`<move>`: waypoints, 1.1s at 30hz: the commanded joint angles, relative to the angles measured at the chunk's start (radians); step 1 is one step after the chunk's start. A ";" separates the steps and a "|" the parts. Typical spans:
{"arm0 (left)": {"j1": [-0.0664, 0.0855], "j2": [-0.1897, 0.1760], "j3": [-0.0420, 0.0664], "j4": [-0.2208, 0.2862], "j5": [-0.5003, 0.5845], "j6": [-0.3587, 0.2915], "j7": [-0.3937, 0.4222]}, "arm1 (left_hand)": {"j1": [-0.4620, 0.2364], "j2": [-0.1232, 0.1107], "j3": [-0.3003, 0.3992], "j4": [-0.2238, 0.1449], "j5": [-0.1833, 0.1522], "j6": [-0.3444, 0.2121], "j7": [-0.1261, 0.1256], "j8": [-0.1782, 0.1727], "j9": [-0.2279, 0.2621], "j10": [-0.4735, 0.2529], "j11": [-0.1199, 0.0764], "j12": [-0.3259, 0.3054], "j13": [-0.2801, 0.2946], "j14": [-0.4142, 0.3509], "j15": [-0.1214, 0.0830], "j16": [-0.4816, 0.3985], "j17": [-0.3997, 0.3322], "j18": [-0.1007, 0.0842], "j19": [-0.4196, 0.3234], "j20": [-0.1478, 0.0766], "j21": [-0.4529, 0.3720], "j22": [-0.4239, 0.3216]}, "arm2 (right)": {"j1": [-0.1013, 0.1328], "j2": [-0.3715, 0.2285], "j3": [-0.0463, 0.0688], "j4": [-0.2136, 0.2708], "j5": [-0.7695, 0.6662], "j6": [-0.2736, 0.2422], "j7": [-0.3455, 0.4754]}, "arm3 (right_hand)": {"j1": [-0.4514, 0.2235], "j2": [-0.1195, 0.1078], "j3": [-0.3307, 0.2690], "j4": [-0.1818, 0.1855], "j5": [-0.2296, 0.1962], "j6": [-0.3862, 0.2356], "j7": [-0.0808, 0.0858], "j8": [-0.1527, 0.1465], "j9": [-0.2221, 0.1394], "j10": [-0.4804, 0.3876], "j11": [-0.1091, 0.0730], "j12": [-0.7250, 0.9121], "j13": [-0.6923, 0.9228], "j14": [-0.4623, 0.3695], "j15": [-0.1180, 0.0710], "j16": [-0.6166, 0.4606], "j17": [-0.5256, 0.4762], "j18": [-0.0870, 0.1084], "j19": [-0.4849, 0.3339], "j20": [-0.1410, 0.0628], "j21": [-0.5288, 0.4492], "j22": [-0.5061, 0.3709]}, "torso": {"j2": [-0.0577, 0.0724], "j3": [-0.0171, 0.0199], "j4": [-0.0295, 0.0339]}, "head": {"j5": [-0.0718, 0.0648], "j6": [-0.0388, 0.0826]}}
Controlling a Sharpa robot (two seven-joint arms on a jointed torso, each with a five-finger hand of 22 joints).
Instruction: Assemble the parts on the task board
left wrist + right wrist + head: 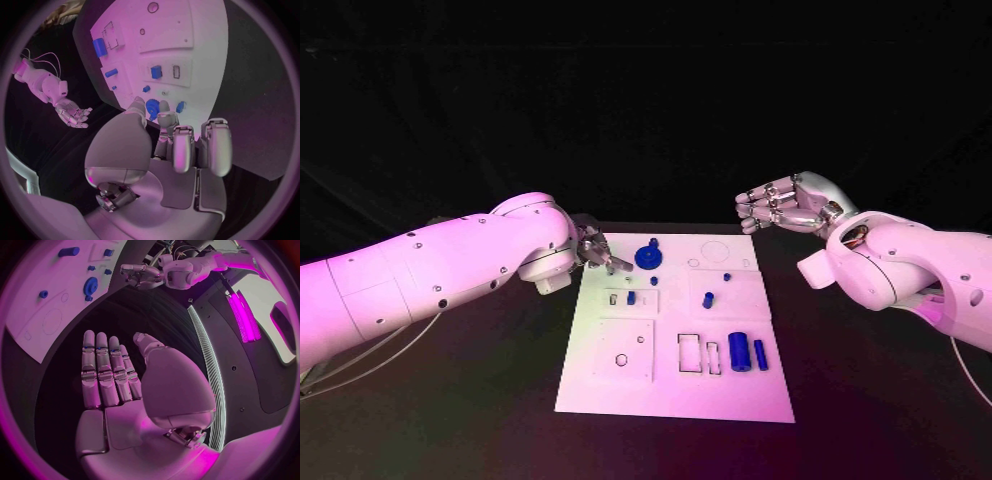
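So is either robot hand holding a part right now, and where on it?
Right robot hand holds nothing; its fingers are straight. Left robot hand is at the blue gear, but whether it holds it cannot be told.

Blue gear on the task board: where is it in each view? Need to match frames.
Head view: blue gear at the task board's far end, by the left hand.
Left wrist view: blue gear just beyond the left hand's fingertips.
Right wrist view: blue gear near the board's edge.
Shared landmark: the large blue cylinder.

no readable text, labels or numbers anywhere
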 commanded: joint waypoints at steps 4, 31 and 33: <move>0.011 0.035 0.000 -0.080 -0.034 -0.022 0.049 | 0.009 0.012 -0.034 0.001 0.003 -0.030 0.017 -0.058 -0.054 -0.035 0.018 -0.026 -0.039 0.074 0.017 -0.018 0.201 0.012 0.005 0.020 -0.014 0.076 | -0.001 0.005 0.000 -0.005 0.006 0.010 0.002 | -0.012 0.000 -0.007 0.002 0.001 -0.007 0.000 -0.005 -0.002 -0.005 0.005 -0.003 -0.001 -0.008 0.003 -0.006 -0.003 0.005 0.000 0.005 -0.006 -0.003 | 0.000 -0.0006 0.0020 | 0.004 0.009; -0.002 0.174 -0.018 -0.321 -0.064 0.101 0.079 | 0.040 0.053 -0.080 0.002 0.003 0.023 0.029 -0.153 -0.163 0.016 0.029 0.038 0.005 0.086 0.027 0.016 0.223 0.002 0.030 0.032 0.011 0.121 | -0.008 0.013 0.000 -0.010 0.006 0.016 0.006 | -0.017 0.008 -0.009 0.004 -0.007 -0.008 0.000 -0.004 -0.002 -0.007 0.005 -0.002 -0.001 -0.009 0.003 -0.005 -0.006 0.006 0.001 0.006 -0.008 -0.009 | 0.001 -0.0001 0.0006 | 0.025 0.011; -0.002 0.178 -0.019 -0.326 -0.058 0.107 0.079 | 0.035 0.055 -0.085 0.002 0.003 0.032 0.027 -0.152 -0.165 0.020 0.026 0.042 0.008 0.088 0.025 0.020 0.225 0.001 0.032 0.030 0.014 0.125 | -0.009 0.014 0.000 -0.011 0.006 0.016 0.006 | -0.017 0.009 -0.009 0.004 -0.008 -0.008 0.000 -0.004 -0.002 -0.007 0.005 -0.002 -0.001 -0.009 0.003 -0.005 -0.006 0.006 0.001 0.006 -0.008 -0.010 | 0.001 0.0001 0.0005 | 0.025 0.011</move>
